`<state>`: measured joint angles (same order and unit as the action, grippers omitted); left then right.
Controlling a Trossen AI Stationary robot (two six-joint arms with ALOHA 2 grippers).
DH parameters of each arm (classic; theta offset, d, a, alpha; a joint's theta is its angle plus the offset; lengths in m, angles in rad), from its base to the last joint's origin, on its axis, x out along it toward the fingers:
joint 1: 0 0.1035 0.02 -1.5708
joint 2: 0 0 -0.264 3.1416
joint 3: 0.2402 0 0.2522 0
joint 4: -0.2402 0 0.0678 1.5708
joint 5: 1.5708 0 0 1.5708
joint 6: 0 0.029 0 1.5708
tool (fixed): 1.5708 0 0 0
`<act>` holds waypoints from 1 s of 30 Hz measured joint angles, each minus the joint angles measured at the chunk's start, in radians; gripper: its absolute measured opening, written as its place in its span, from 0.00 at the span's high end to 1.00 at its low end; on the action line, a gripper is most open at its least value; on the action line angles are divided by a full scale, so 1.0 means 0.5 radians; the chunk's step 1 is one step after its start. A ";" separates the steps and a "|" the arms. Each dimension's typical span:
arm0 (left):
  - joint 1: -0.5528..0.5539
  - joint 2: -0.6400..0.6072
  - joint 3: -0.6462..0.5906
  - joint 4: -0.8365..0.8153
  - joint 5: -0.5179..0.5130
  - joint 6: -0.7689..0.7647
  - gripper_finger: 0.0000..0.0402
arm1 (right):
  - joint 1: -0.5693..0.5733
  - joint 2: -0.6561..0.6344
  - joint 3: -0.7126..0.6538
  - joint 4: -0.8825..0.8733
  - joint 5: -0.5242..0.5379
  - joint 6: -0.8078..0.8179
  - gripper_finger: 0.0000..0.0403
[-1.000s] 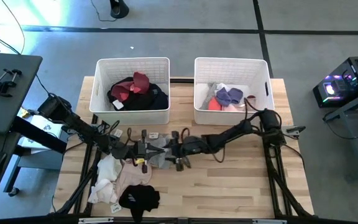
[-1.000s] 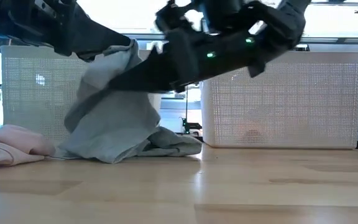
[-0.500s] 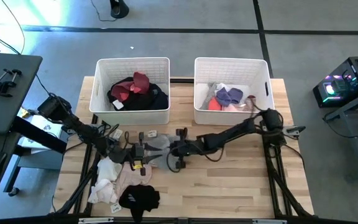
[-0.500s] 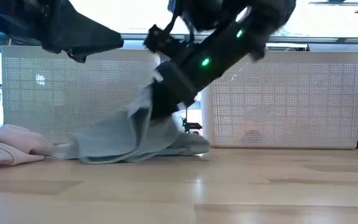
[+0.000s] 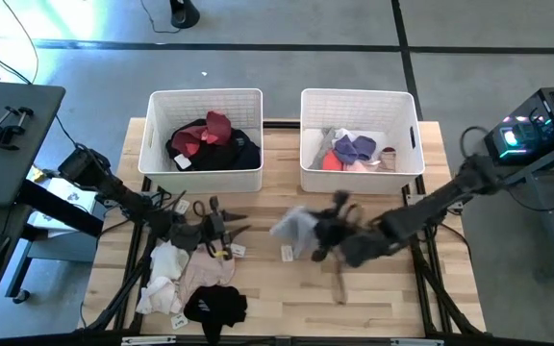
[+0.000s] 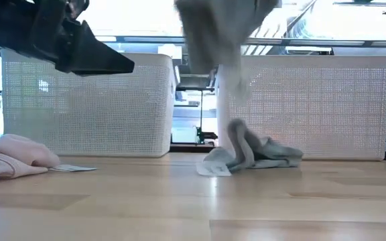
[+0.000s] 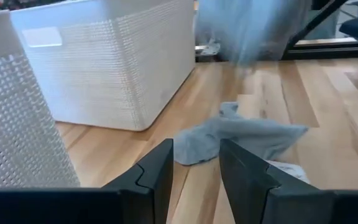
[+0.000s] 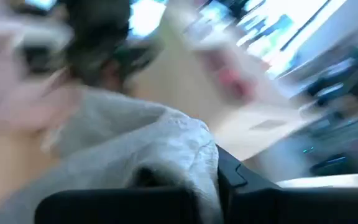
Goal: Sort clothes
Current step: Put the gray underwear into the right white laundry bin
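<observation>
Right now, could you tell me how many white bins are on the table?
2: the left bin holds dark and maroon clothes; the right bin beside it holds lavender and light ones. Neither is hidden.

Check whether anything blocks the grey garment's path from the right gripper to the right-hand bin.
Nothing visible does. The right gripper is shut on the grey garment, lifted clear of the table. Bare wood lies between it and the right-hand bin; only that bin's near wall must be cleared.

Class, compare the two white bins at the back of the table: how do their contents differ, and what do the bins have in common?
The left bin holds dark clothes: black, navy and a maroon piece on top. The right bin holds light ones: lavender, white and a bit of pink. Both are white rectangular perforated bins standing side by side on the wooden table.
</observation>
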<state>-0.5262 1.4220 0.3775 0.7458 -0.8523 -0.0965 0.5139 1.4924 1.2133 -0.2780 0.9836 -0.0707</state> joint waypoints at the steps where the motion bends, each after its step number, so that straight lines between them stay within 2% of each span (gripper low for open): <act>1: 0.012 0.001 0.000 -0.003 0.000 -0.007 0.70 | 0.020 -0.078 0.000 0.070 0.146 -0.151 0.99; 3: 0.040 0.001 0.000 -0.001 0.002 0.000 0.70 | 0.017 -0.225 0.000 0.228 0.343 -0.492 0.99; 6: 0.086 0.001 0.000 -0.001 0.005 0.005 0.70 | -0.084 -0.447 0.001 0.369 0.370 -0.831 0.99; 9: 0.112 0.001 0.000 -0.001 0.007 -0.035 0.70 | -0.281 -0.664 0.001 0.379 0.364 -0.900 0.99; 12: 0.125 0.001 0.000 -0.001 0.008 -0.052 0.70 | -0.565 -0.850 0.002 0.258 0.312 -0.799 0.99; 15: 0.134 0.001 0.000 -0.001 0.008 -0.051 0.70 | -0.915 -0.979 0.002 -0.092 0.040 -0.482 0.99; 18: 0.150 0.002 0.000 -0.001 0.009 -0.050 0.70 | -1.324 -1.024 0.002 -0.550 -0.392 -0.020 0.99; 21: 0.168 0.002 0.000 -0.001 0.010 -0.057 0.70 | -1.697 -0.963 -0.014 -0.929 -0.816 0.323 0.99; 24: 0.183 0.002 0.000 0.004 0.043 -0.066 0.70 | -1.952 -0.828 -0.108 -1.137 -1.149 0.470 0.99; 27: 0.191 0.002 0.000 0.004 0.085 -0.067 0.70 | -2.116 -0.665 -0.246 -1.177 -1.312 0.477 0.99; 30: 0.190 0.002 0.000 0.005 0.092 -0.067 0.70 | -2.234 -0.488 -0.376 -1.151 -1.337 0.400 0.97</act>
<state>-0.4313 1.4227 0.3775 0.7484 -0.8062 -0.1301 -0.6029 1.2483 1.0252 -0.8536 0.3149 0.1295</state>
